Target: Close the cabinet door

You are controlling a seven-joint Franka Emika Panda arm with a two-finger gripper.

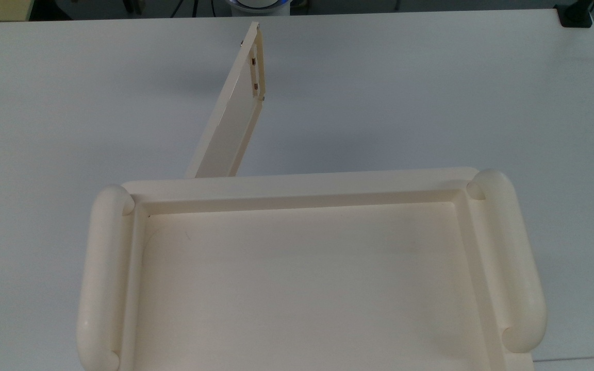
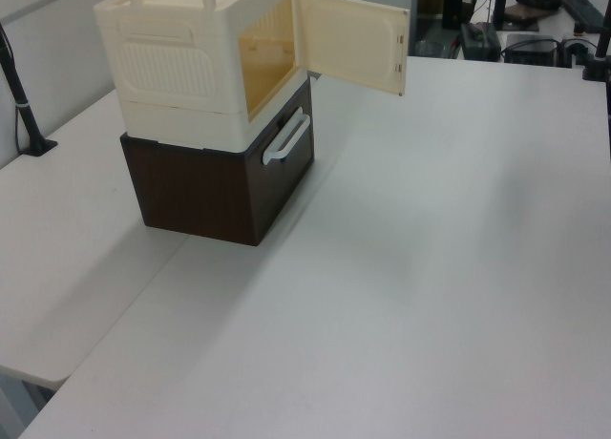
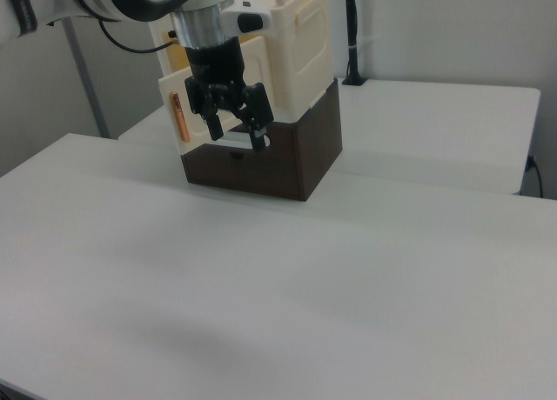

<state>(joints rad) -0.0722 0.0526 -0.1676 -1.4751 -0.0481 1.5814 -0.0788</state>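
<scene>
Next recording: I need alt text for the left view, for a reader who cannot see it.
A cream cabinet sits on a dark brown drawer box on a white table, its cabinet door swung wide open toward the left view's right. The brown box has a pale bar handle on its front.

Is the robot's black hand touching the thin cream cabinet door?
No. In the right view the black hand overlaps the thin cream cabinet door, but it simply hangs in front; the top view shows no hand at the door.
</scene>
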